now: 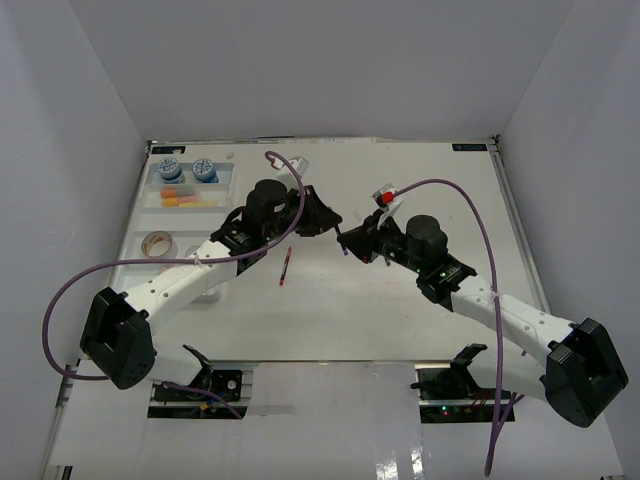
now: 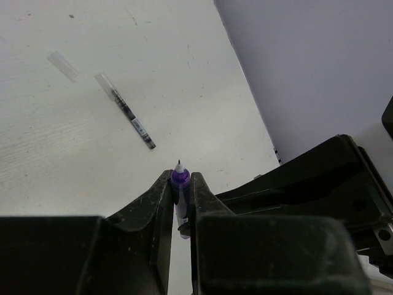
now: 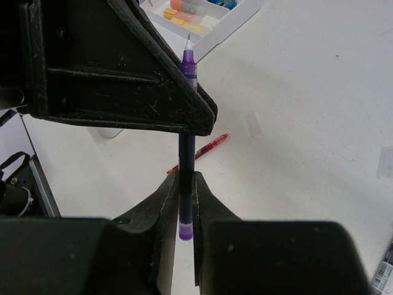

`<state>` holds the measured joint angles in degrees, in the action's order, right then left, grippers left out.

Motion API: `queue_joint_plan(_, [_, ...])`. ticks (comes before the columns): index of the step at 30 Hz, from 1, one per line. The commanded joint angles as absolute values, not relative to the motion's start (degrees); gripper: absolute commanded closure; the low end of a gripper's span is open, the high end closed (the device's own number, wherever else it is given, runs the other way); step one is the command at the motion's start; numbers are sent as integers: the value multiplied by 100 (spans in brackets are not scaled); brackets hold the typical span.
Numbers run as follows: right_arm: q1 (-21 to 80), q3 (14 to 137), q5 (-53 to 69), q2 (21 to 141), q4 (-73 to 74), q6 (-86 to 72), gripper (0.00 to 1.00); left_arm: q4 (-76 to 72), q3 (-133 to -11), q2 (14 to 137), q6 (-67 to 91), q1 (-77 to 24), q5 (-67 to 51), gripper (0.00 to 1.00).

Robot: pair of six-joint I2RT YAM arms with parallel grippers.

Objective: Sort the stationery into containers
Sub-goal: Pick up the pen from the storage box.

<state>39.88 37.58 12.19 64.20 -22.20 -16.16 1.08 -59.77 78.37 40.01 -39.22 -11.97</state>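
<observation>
A: Where was the purple pen [image 3: 186, 153]?
B: Off the table [image 1: 400, 330], held in the air over its middle and pinched at both ends. The right gripper [image 3: 184, 184] was clamped on the tail. The left gripper [image 2: 180, 184] was clamped just below the tip. Both pairs of fingers were tight on that one pen.
A: Handling?
B: I judged it light, stiff and thin. The barrel looked smooth, so it would likely swivel in a two-pad pinch. The tip was bare, so keep it off hard surfaces. The best hold would be mid-barrel, across the long axis.
A: Around it?
B: A red pen [image 1: 285, 267] lay flat near the table's middle, beside the left arm. A dark pen [image 2: 126, 112] lay on bare table beyond the left gripper, with a clear cap [image 2: 63, 66] near it but apart. The white tray [image 1: 218, 198] sat at the far-left corner. It held tubs [image 1: 168, 168] in the far compartment, highlighters [image 1: 180, 197] in the next one and a tape roll [image 1: 157, 243] in a nearer one.
A: In the way?
B: Mainly the second grip: one gripper had to let go before the pen could travel to the tray. The left forearm also lay beside the tray, and the cables [image 1: 470, 210] looped overhead.
</observation>
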Motion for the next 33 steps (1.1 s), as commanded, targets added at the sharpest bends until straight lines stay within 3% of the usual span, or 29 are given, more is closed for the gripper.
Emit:
queue_joint_plan(1, [4017, 3788, 1309, 6346, -2549, -1652, 84, -167, -6056, 7787, 3912, -3990, -1239, 81])
queue_joint_plan(7, [4008, 3885, 1617, 6460, -2242, -1600, 57, -500, -5898, 7638, 3569, -3990, -1353, 93])
queue_joint_plan(10, [4008, 4059, 1863, 6609, -1901, -1459, 52, -624, -5836, 7585, 3297, -3990, -1485, 94])
queue_joint_plan(17, [3990, 4289, 2100, 6741, -1556, -1204, 52, -721, -5880, 7611, 2734, -3999, -2030, 95])
queue_joint_plan(33, [3858, 4394, 2373, 6750, -1503, -1072, 62, -818, -5801, 7550, 2312, -3999, -2865, 96])
